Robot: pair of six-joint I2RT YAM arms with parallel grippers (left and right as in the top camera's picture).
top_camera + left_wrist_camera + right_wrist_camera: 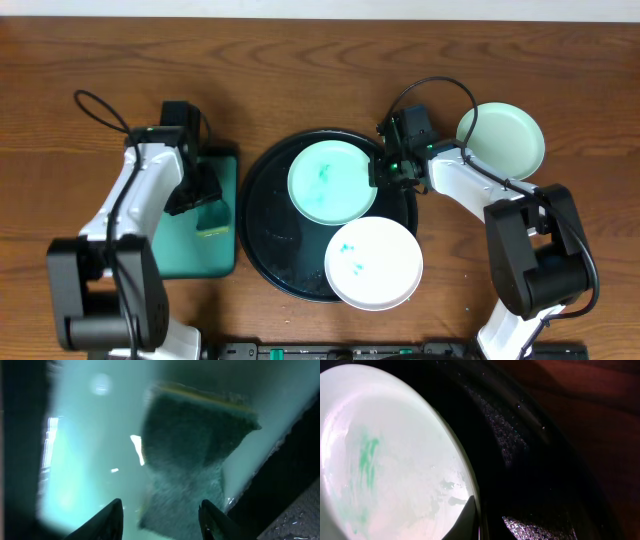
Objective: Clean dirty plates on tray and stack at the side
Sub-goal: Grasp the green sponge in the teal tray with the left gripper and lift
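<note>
Hovering over the rectangular teal-green tray (190, 255) near the left edge of the brown wooden desk (300, 60), the left claw (160, 522) was half open and closing. Its dark fingers (111, 521) stood apart above the far end of a sponge (192, 455) with a green scouring face and a thin yellow layer. The sponge lay flat on that tray's wet floor. One finger was clear of the sponge's edge and the other overlapped it in the wrist view, so nothing was grasped.

At the desk's middle sat the large round black shallow tray (270, 240), its floor beaded with water. A pale mint-green round plate (332, 180), streaked with teal smears, occupied the tray's far part. The right claw (383, 172) was clenched on this plate's right rim. One dark fingertip (466, 519) lay on the plate's inner face at the edge, and its partner was just outside the rim.

A small round white plate (373, 263), dotted with a few teal marks, rested across the black tray's near-right rim and hung partly over the desk. It lay just beside the mint-green one, and whether they touched could not be told.

A second mint-green plate (501, 138), with no smears showing, sat alone on the desk towards the far-right corner, well apart from the black tray.
</note>
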